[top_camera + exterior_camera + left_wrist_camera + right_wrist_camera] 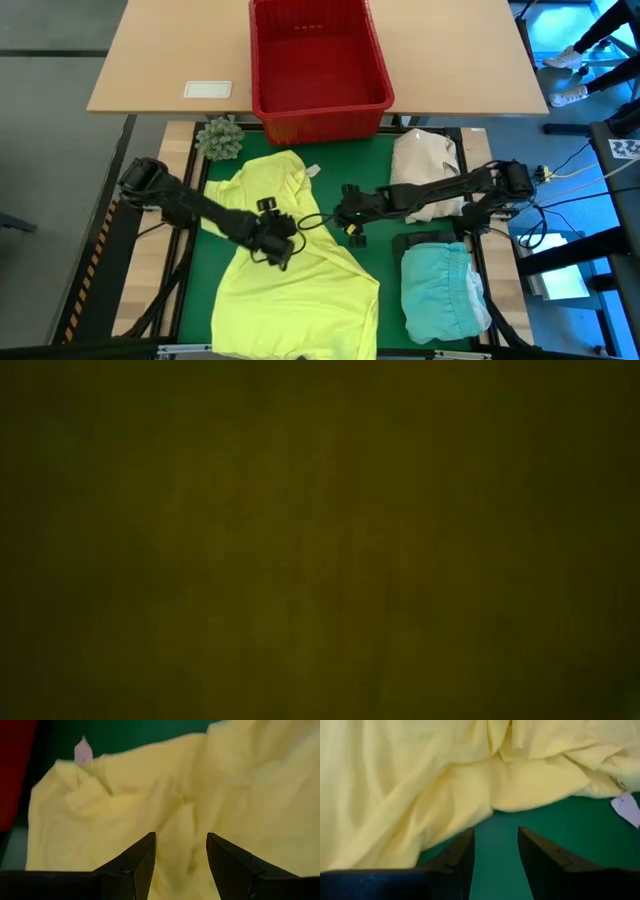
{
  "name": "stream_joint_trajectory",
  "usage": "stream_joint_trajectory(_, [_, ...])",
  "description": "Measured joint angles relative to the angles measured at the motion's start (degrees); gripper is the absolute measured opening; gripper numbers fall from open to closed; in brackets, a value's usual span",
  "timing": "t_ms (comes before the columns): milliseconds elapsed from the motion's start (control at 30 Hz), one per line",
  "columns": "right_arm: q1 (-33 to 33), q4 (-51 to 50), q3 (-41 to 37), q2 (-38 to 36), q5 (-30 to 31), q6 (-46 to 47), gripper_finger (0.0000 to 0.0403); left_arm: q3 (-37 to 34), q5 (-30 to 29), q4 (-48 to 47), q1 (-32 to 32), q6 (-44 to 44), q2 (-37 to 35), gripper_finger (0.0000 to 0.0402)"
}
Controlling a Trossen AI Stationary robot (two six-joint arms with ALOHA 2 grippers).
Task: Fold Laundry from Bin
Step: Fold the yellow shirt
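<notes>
A bright yellow shirt (pixel 290 270) lies spread on the green mat (pixel 375 165) that covers the near half of the table, reaching from near the far edge of the mat down to the near edge. Its fabric is rumpled, with folds bunched at the far end, where a small white tag (pixel 312 171) sticks out onto the mat.

The left gripper (pixel 277 243) sits over the middle of the shirt. In its wrist view the two dark fingers (pixel 135 865) stand apart with yellow cloth showing in the gap; the cloth seems to lie beneath them rather than pinched, though the angle makes this hard to confirm.

The right gripper (pixel 350 215) hovers at the shirt's right edge, toward the middle of the mat. Its fingers (pixel 452 860) are open, with bare green mat between them and the shirt's edge just beyond the tips.

The red bin (pixel 318 62) stands on the wooden far part of the table (pixel 165 60), against the far edge of the mat. A light turquoise garment (pixel 440 290) lies bunched near the near right corner, with a dark garment (pixel 415 240) just beyond it. A cream cloth bundle (pixel 425 165) rests at the right side under the right arm. A small green spiky ball (pixel 219 137) sits at the far left corner of the mat, and a white card (pixel 208 89) lies on the wood beyond it.

The low view is dark and shows nothing.
</notes>
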Motion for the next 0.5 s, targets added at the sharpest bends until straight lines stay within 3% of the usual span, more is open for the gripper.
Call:
stream_joint_trajectory(100, [0.0,2.7,-2.4,-1.2,-0.9,1.6,0.0148,0.0,4.1,4.1,4.6,9.2,0.0,0.017])
stream_joint_trajectory(233, [0.0,6.8,-4.9,-2.2,-1.4,1.9,0.0148,0.0,13.8,9.7,10.1,18.9,0.0,0.017])
stream_joint_trajectory(500, [0.0,11.6,-8.8,-3.6,-2.4,3.4,0.0147,0.0,19.3,11.0,16.8,25.5,0.7,0.017])
